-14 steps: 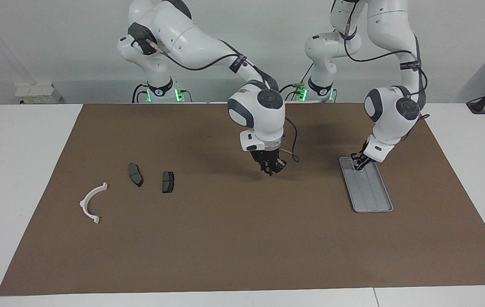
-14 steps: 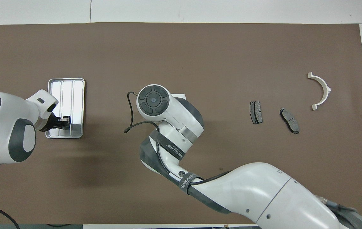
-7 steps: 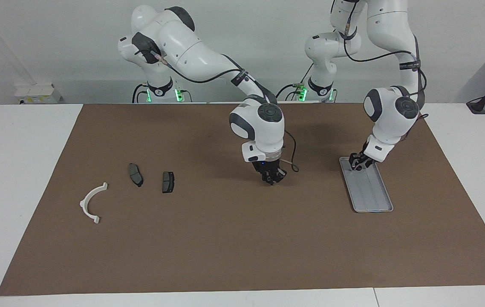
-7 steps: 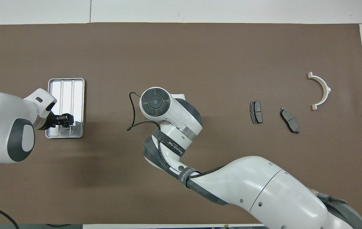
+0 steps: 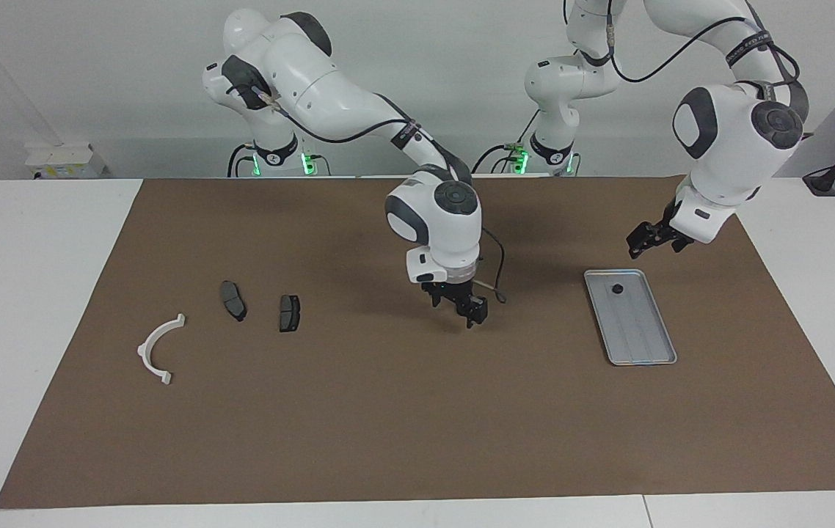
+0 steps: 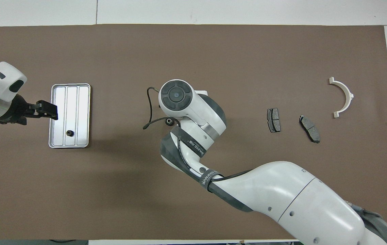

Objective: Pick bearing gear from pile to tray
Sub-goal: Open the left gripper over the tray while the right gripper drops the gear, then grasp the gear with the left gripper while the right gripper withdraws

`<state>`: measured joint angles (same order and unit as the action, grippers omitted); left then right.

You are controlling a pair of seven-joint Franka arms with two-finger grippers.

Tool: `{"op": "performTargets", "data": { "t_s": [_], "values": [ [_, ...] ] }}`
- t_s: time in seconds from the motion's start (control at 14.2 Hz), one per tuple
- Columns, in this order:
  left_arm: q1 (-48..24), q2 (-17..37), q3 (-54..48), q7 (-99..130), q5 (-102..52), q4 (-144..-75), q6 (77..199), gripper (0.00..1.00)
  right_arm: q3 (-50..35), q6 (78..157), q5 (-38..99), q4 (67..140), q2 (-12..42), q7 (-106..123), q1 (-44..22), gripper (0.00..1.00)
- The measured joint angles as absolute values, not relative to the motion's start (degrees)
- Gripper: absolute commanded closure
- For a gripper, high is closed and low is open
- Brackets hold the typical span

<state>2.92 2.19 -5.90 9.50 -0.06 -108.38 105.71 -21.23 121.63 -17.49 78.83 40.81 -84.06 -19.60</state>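
Note:
The silver tray [image 5: 637, 330] lies toward the left arm's end of the brown mat and also shows in the overhead view [image 6: 72, 98]. A tiny black round part [image 5: 616, 289] lies in the tray's end nearer the robots; it also shows from overhead [image 6: 69, 133]. My left gripper [image 5: 656, 240] is open and empty, raised high above the tray [image 6: 47, 110]. My right gripper [image 5: 461, 306] hangs low over the middle of the mat; in the overhead view its own wrist hides it. The pile is a white half-ring bracket [image 5: 144, 350] and two dark brake-pad pieces [image 5: 232, 301] [image 5: 289, 313].
From overhead the bracket [image 6: 349, 95] and the pads [image 6: 273, 120] [image 6: 309, 128] lie toward the right arm's end of the mat. A loose black cable [image 6: 146, 109] loops off the right wrist. The brown mat [image 5: 388, 425] covers most of the white table.
My left gripper has let go and risen off the tray; the black round part now lies in the tray. My right gripper has turned and shifted slightly over the mat's middle.

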Motion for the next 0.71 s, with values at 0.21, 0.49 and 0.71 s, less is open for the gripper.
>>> {"op": "performTargets", "data": {
  "t_s": [0.21,0.49,0.71],
  "values": [
    [-6.2,3.2,-6.5,24.2,-0.1,-108.4,108.5,0.00,-21.4,117.2,-16.5,77.9,37.5,-71.6,-14.1,0.00],
    [-16.3,5.5,-6.7,39.6,-0.1,-109.5,116.3,0.00,-21.4,113.4,-13.0,77.9,34.4,-53.8,-5.7,0.00],
    [-22.0,11.2,-6.8,48.4,-0.1,-110.5,124.9,0.00,-21.5,111.2,-12.8,77.9,34.2,-43.9,-2.4,0.00]
  ]
}}
